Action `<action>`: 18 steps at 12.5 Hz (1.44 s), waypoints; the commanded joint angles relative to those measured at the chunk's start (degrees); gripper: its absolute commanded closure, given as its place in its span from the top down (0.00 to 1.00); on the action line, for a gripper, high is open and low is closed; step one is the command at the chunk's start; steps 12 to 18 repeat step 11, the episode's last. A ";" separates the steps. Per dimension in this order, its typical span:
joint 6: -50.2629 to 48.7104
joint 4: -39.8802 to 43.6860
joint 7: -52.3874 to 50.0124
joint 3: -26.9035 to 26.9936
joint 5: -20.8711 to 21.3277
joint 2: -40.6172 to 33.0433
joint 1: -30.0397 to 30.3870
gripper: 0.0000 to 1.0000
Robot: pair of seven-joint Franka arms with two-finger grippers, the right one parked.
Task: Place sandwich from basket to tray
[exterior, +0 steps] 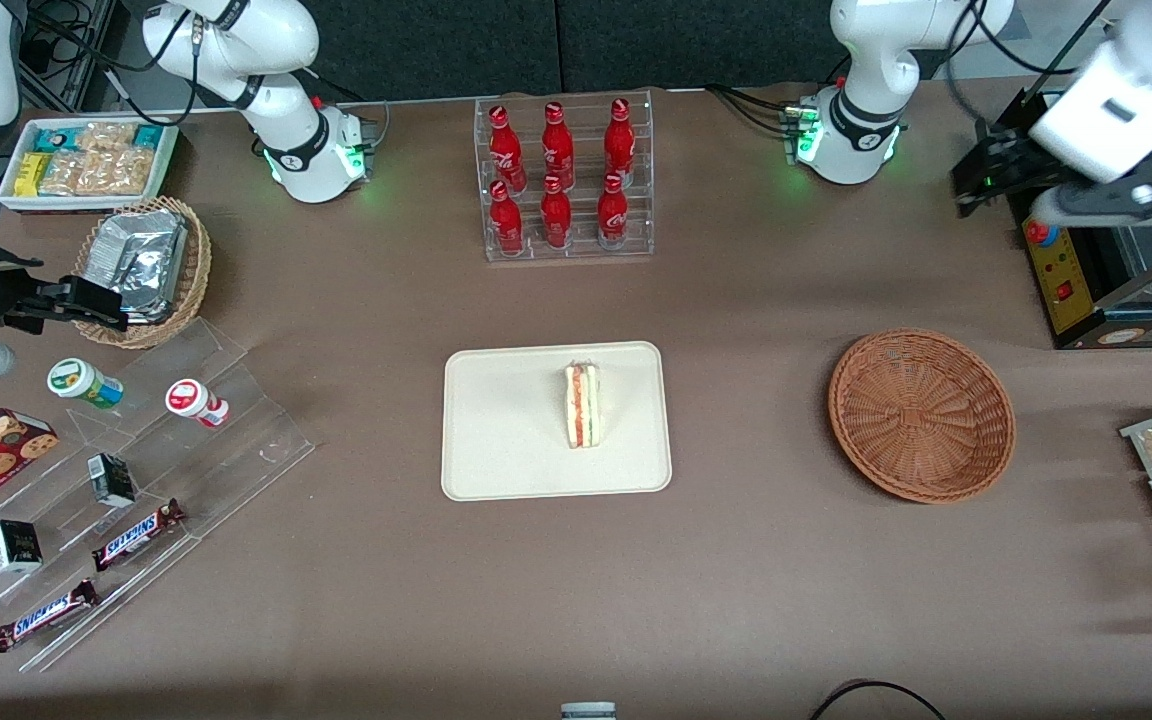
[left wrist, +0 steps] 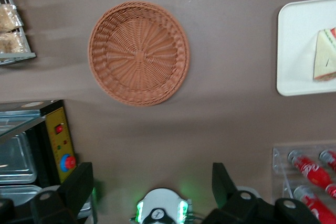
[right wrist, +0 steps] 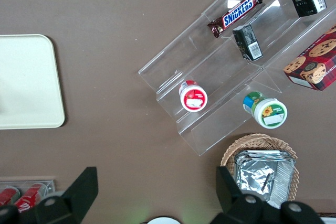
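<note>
Since the sandwich [exterior: 582, 405] already lies on the tray [exterior: 496, 440], the job looks done, and any further move would likely be just the arm parking itself. Taking the tray as the landmark and reading across the front view: toward the parked arm's end from it stand clear acrylic steps with Snickers bars [exterior: 139, 534] and small jars, and a tan wicker basket of foil packets [exterior: 144, 262] farther from the camera. On the tray itself, the sandwich sits toward the edge facing the working arm's end, its long axis running from the near rim to the farther one, striped filling facing up. Farther from the camera than the tray is a rack of red cola bottles [exterior: 561, 180]. Toward the working arm's end from the tray, well apart from it, rests the reddish-brown basket [exterior: 921, 415], with nothing in it. Past the basket again, raised high over the black appliance [exterior: 1086, 280] at that end of the surface, hangs the gripper [left wrist: 149, 192], fingers [left wrist: 79, 187] spread wide and holding nothing. So the sandwich lies well off from the gripper, with the basket between them. Nothing tall stands on the bare surface around the basket, and only the appliance sits close under the arm.
</note>
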 commanded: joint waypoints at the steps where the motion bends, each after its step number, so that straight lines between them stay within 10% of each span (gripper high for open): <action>1: -2.08 -1.76 2.97 4.83 -1.36 -2.97 -1.00 1.00; 18: -2.62 -0.79 4.64 7.39 -1.53 -2.18 -0.38 1.00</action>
